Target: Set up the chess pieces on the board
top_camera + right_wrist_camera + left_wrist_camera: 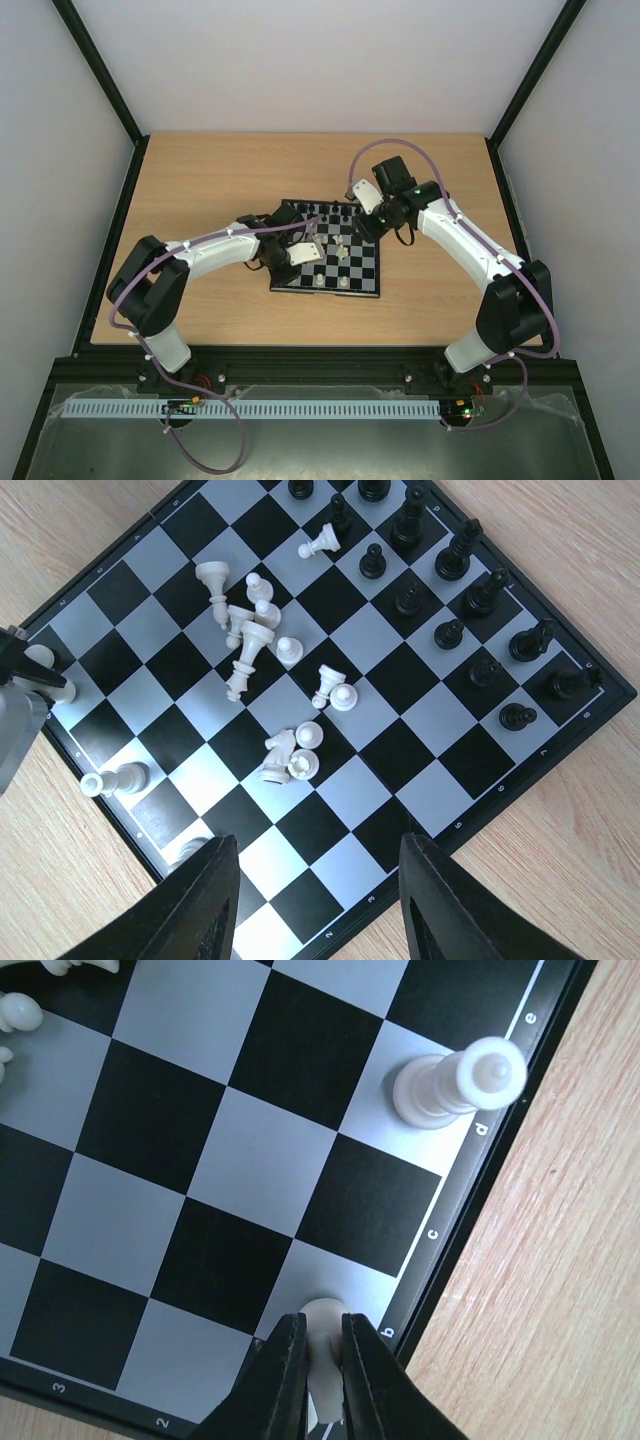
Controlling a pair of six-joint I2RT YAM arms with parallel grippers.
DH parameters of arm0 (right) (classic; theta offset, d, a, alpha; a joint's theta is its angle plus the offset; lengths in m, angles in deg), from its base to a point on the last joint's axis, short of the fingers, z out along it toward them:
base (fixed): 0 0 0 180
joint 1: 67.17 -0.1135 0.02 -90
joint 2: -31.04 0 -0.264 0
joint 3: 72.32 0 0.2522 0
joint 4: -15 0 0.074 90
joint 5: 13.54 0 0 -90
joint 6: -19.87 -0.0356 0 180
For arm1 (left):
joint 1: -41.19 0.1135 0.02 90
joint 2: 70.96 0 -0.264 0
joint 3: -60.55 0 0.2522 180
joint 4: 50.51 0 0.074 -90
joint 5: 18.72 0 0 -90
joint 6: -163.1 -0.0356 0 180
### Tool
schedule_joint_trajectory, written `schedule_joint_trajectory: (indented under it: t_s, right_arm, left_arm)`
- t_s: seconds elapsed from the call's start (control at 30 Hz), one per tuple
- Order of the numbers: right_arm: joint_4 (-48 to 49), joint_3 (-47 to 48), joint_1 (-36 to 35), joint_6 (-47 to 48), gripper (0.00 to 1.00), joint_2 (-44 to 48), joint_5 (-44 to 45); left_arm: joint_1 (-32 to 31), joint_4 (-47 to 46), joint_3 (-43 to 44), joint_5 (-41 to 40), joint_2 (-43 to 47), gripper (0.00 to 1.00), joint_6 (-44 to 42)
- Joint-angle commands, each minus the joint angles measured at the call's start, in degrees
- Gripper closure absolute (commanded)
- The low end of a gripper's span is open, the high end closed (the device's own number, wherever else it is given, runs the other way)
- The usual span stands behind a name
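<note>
**Setting the white back rank:** the left claw (322, 1330) is pressed onto a white piece (324, 1308), holding it over the pale square beside the letter b. That square is in the row along the white-side edge of the board (470, 1210). The piece's long axis appears to run along the fingers, rounded head foremost. Whether its base touches the square cannot be told.

Two squares along the same edge row, by the letter d, a second white piece (455, 1080) stands on its own.

The right claw (318, 900) hangs spread and empty above the board's right edge, well apart from the held piece. Setting it down therefore looks like the left arm's job, straight onto the square beneath.

The loose white pieces (265, 680) lie tumbled in the board's middle, ahead of the right claw. The black pieces (470, 600) stand ranked along the far edge. The board sits mid-counter (200, 180).
</note>
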Motion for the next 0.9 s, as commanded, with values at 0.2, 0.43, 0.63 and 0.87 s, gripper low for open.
schedule_joint_trajectory:
  t_s: [0.2,0.43,0.63,0.87]
  right_arm:
    - [-0.5,-0.9,0.1,0.5,0.55,1.3,0.0]
    - [-0.5,-0.9,0.1,0.5,0.55,1.5,-0.1]
    - [-0.5,-0.8,0.1,0.6,0.55,1.5,-0.1]
    - [-0.7,-0.7,0.1,0.7,0.55,1.8,0.1]
  left_arm:
    - [0.0,-0.1,1.5,-0.2,-2.2,0.92,1.1]
    - [0.0,0.7,1.2,0.1,-2.3,0.92,0.9]
    - [-0.1,1.1,0.5,0.2,-2.0,0.88,0.9]
    - [-0.1,1.3,1.0,0.2,-1.8,0.8,1.3]
